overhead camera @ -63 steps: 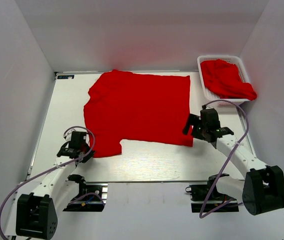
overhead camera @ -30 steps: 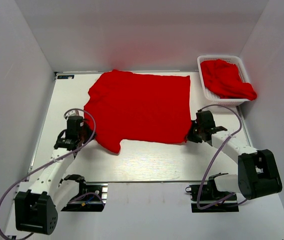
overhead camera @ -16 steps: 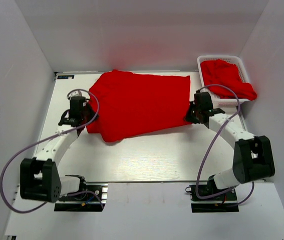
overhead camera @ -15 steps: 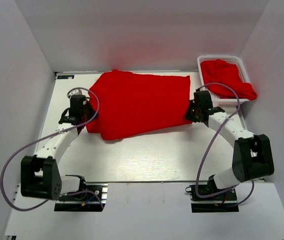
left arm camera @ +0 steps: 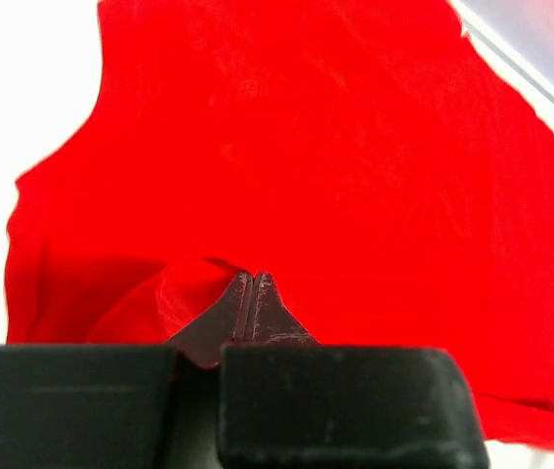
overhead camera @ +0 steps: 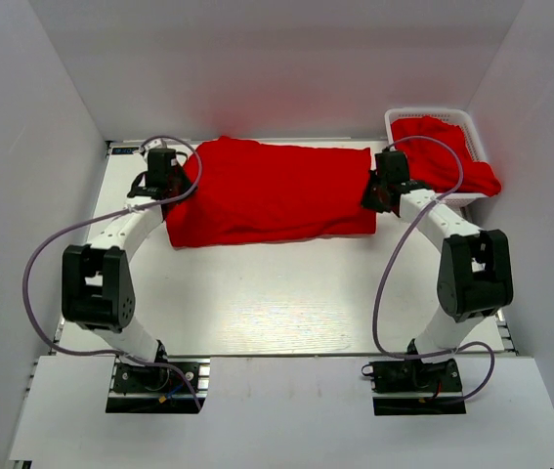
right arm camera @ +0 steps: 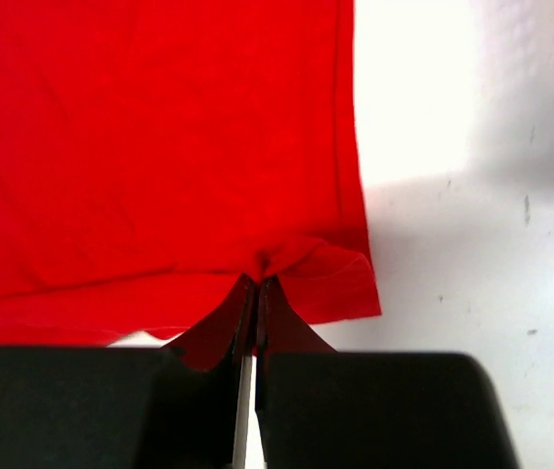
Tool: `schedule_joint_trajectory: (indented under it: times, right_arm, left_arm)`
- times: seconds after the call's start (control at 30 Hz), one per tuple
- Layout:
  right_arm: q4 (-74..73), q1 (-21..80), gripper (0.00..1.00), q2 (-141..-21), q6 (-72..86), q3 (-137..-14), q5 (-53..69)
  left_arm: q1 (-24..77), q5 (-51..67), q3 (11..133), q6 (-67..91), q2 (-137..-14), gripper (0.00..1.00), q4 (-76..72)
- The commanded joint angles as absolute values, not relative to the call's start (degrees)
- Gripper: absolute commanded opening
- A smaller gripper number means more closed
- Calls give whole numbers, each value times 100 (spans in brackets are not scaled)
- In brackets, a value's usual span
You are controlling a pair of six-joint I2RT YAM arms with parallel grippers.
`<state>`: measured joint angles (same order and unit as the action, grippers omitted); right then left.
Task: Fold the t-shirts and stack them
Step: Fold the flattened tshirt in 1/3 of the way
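I have both pinched tight on the hem of the t-shirt (overhead camera: 267, 191) — left gripper (left arm camera: 250, 283) at the end far from the basket (overhead camera: 431, 114), right gripper (right arm camera: 255, 288) just beside it. The t-shirt lies doubled over, its long axis pointing at the basket — uncovered far edge ahead of both

Doubled-over t-shirt (overhead camera: 267, 191), centre frame: I read soft matt red cloth, faintly creased. Second t-shirt (overhead camera: 443, 156), upper right: same cloth. Basket (overhead camera: 431, 109) under it: white lattice plastic. Table (overhead camera: 277, 293): smooth white, slight sheen. Left gripper (left arm camera: 250, 277) fingers (left arm camera: 277, 313): dark, matt, scuffed; hard plastic by my eye.
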<state>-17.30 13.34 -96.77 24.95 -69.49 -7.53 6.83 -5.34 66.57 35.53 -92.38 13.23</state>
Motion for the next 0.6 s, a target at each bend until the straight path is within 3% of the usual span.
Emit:
schedule_joint_trajectory:
  times: [0.0,0.3,0.57]
  right_arm:
    - [-1802,1187,0,-9922,2391,-7443,-940]
    - [-1872,1002,0,-10643,2215,-8129,-704]
    - [-1538,1011,0,-10942,1486,-8349,526]
  left_arm:
    - [572,-729,7267,3454,-9579,0,1257]
    - [404,-729,7637,3454,-10063,0,810]
    - [237,-546,8576,3340,-10783,0,756]
